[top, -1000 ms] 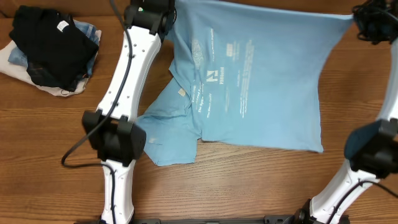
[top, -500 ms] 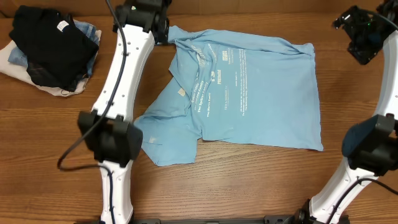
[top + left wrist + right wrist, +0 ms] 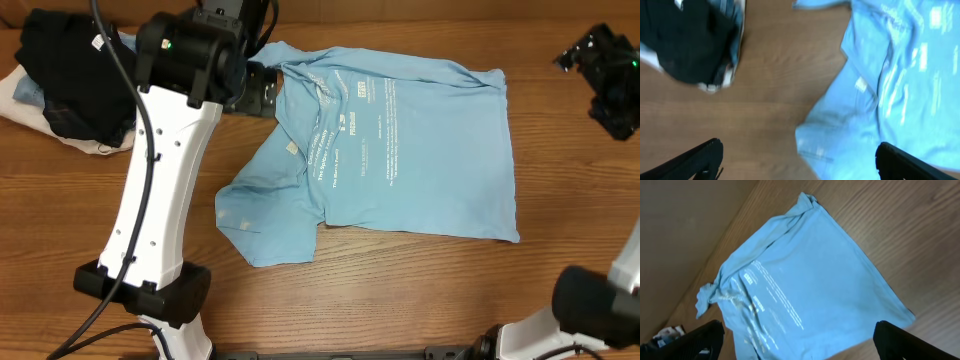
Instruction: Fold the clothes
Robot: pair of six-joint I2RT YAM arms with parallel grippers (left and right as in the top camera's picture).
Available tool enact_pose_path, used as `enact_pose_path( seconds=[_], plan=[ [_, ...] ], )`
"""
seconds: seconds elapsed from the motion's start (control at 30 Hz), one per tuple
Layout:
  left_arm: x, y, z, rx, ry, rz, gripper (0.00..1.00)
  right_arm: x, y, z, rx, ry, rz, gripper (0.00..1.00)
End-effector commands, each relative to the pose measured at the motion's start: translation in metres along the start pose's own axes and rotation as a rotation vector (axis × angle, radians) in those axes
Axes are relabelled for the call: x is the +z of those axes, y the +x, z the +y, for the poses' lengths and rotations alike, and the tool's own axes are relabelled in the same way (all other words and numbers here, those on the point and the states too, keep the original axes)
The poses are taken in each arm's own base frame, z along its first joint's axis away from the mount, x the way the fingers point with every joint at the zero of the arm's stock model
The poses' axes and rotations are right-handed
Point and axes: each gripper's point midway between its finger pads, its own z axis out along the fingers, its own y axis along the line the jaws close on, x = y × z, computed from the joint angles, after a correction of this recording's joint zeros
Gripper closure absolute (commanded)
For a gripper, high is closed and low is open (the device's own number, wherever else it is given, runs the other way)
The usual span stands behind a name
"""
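Observation:
The clothes, a light sky-blue shirt (image 3: 410,150) with white lettering, lie spread on the wooden table, with one sleeve and a folded-over part (image 3: 265,215) reaching toward the front left. My left gripper (image 3: 262,88) hovers by the shirt's far left corner, open and empty. In the left wrist view its fingertips (image 3: 702,156) stand wide apart above the shirt (image 3: 900,80) and bare wood. My right gripper (image 3: 608,75) hangs off the far right, clear of the shirt, open and empty. The right wrist view looks down on most of the shirt (image 3: 800,285) between wide jaws.
A black garment (image 3: 70,75) with a white tag lies heaped on denim and white fabrics (image 3: 25,100) at the far left, and shows in the left wrist view as a dark heap (image 3: 685,40). Bare wood runs along the table's front (image 3: 400,290).
Both grippers opened and let go of the shirt's far edge. The shirt dropped flat on the table. Both arms then drew away, the left one swinging toward the front.

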Motion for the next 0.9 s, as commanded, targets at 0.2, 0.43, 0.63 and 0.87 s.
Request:
enact_pose_path(
  seconds=[0.2,0.43,0.63,0.87],
  plan=[
    [-0.053,0.009,0.012,-0.103,0.086,-0.105,0.00,-0.053,0.028,-0.007,-0.073,-0.003,-0.055,0.00],
    [-0.076,0.059,0.030,-0.132,0.101,-0.087,0.00,-0.070,0.056,-0.020,-0.090,-0.005,-0.057,0.00],
    [-0.043,0.122,0.024,-0.139,0.118,0.092,0.00,-0.046,0.079,-0.041,-0.070,0.040,0.023,0.00],
    [0.031,0.163,-0.010,-0.110,0.165,0.290,0.01,0.029,0.096,-0.070,-0.039,0.112,0.150,0.00]
  ],
)
